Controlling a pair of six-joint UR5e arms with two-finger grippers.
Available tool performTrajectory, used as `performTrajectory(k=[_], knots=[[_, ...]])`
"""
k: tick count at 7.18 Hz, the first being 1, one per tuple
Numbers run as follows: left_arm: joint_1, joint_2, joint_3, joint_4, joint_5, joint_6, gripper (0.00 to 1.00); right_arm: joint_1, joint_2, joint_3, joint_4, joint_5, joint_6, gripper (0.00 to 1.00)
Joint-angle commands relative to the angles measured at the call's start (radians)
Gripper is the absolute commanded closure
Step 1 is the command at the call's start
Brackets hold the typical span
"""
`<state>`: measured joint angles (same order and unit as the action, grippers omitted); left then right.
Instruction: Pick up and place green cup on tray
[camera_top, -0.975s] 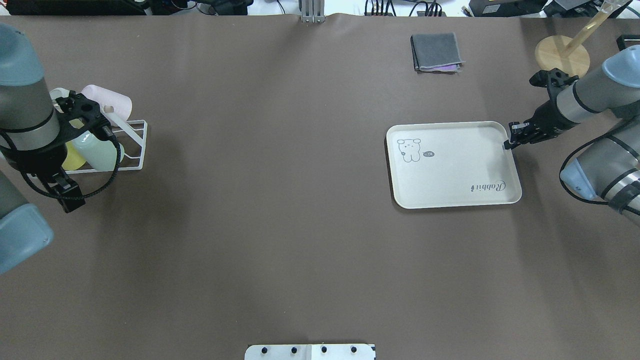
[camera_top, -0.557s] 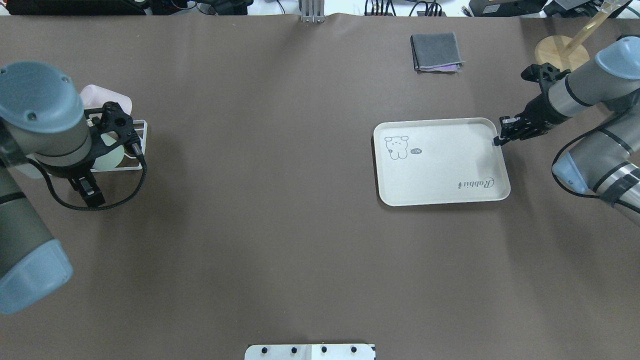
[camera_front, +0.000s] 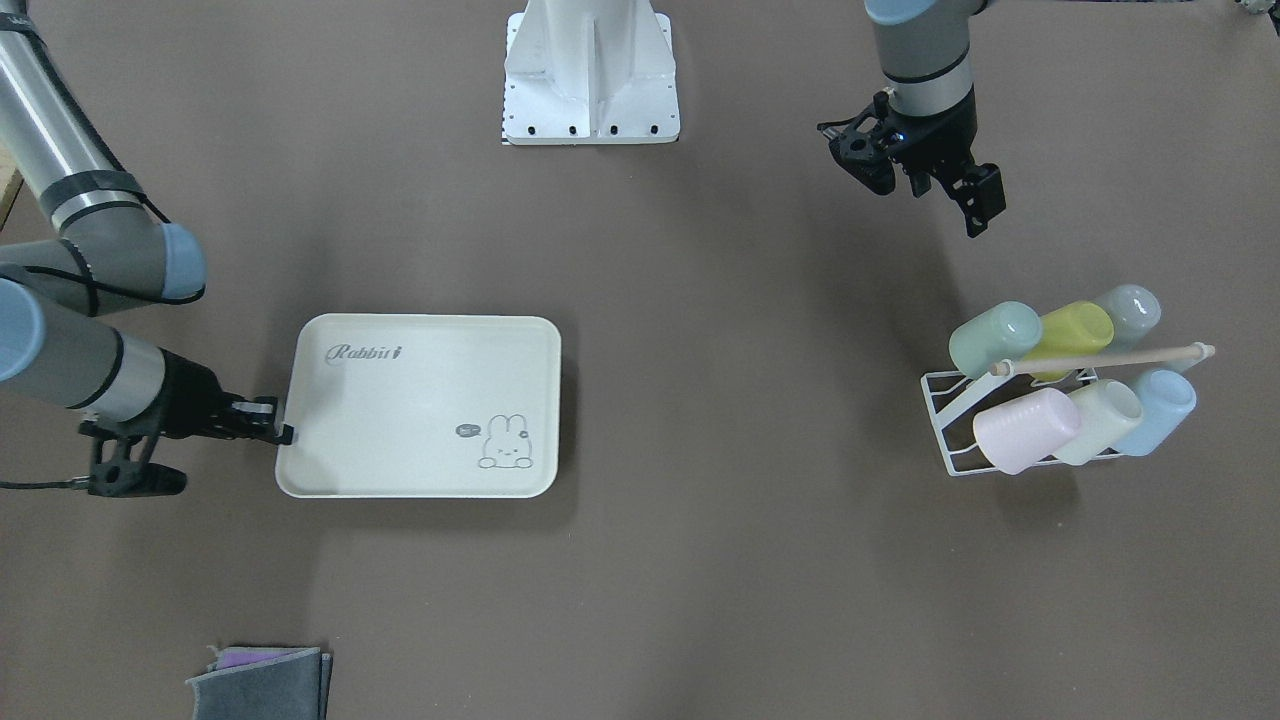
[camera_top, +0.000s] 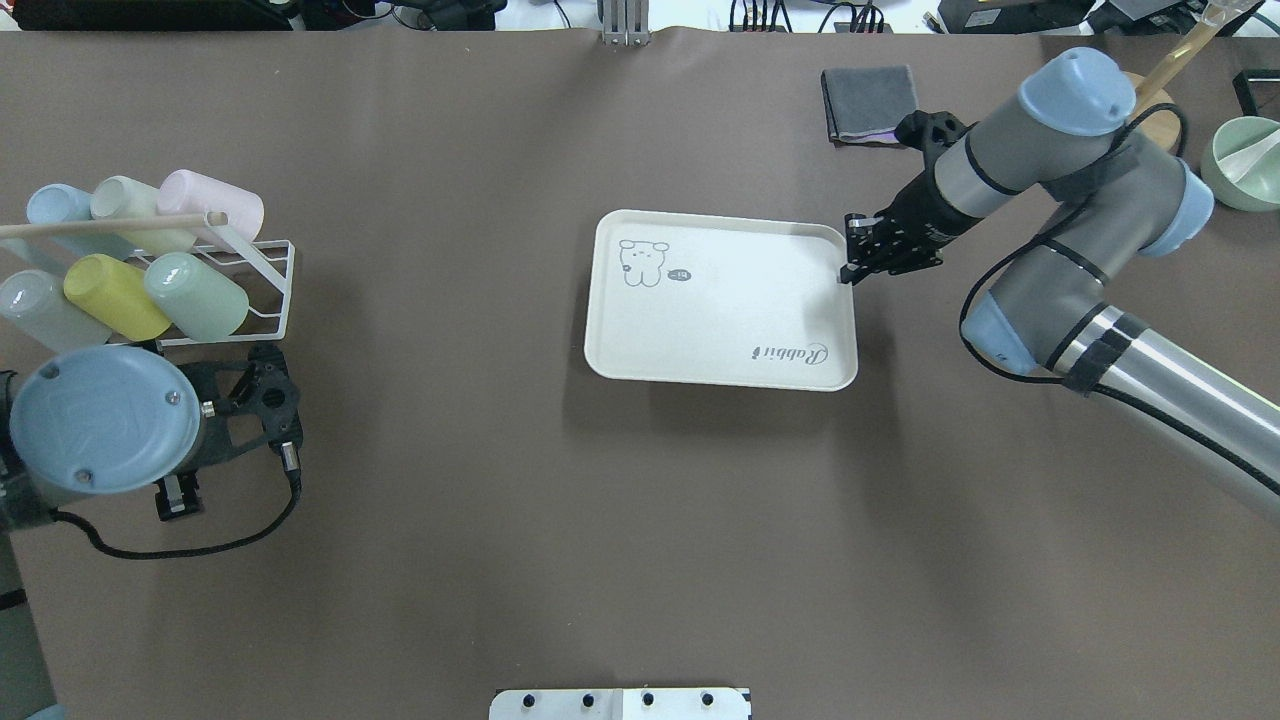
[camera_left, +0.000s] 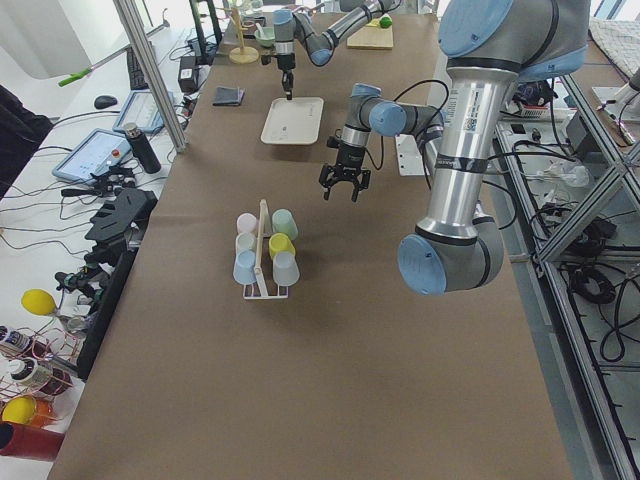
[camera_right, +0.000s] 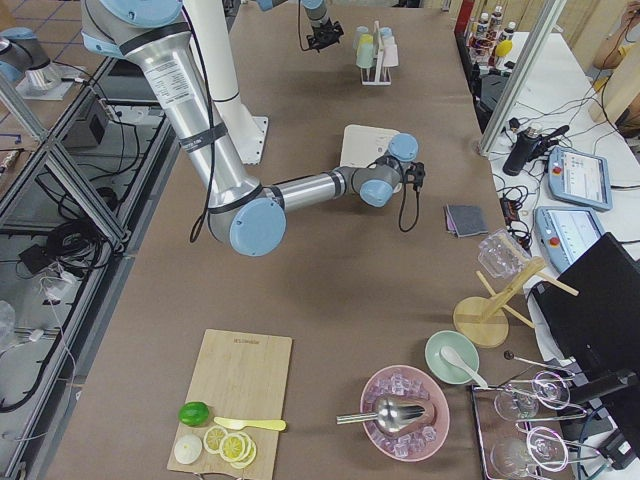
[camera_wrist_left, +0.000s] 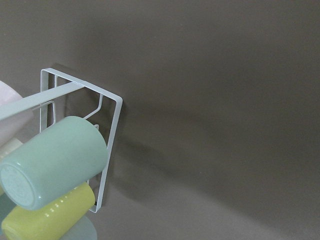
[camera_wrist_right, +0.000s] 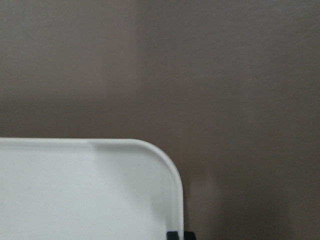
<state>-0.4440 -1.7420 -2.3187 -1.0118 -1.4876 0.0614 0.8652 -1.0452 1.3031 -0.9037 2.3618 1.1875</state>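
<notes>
Right gripper (camera_top: 846, 274) is pinching the tray (camera_top: 720, 335) rim in its jaws on the bench (camera_top: 500, 480), green cup (camera_top: 197, 295) is lying in the rack (camera_top: 286, 290), and left gripper (camera_front: 868, 165) is hovering beside it, jaws wide open.

The tray (camera_top: 730, 310) lies mid-table. The cup rack (camera_top: 286, 290) stands well apart on the robot's left. A folded cloth (camera_top: 870, 103) lies beyond the tray.

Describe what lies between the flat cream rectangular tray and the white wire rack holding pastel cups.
Nothing but bare brown table covering separates the cream rectangular tray from the white wire rack. The overhead exterior view shows this plainly.
</notes>
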Motion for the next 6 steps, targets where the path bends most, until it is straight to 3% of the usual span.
performTrajectory(k=[1,5,6], knots=[[0.106,0.112,-0.019,-0.112,0.187,0.113,0.02,-0.121,0.121,0.021,-0.114,-0.142,0.080,1.00],[0.276,0.168,0.033,-0.137,0.646,0.376,0.02,-0.137,0.129,0.016,-0.129,-0.173,-0.040,1.00],[0.284,0.168,0.067,-0.137,0.714,0.430,0.02,-0.140,0.129,0.013,-0.129,-0.182,-0.042,1.00]])
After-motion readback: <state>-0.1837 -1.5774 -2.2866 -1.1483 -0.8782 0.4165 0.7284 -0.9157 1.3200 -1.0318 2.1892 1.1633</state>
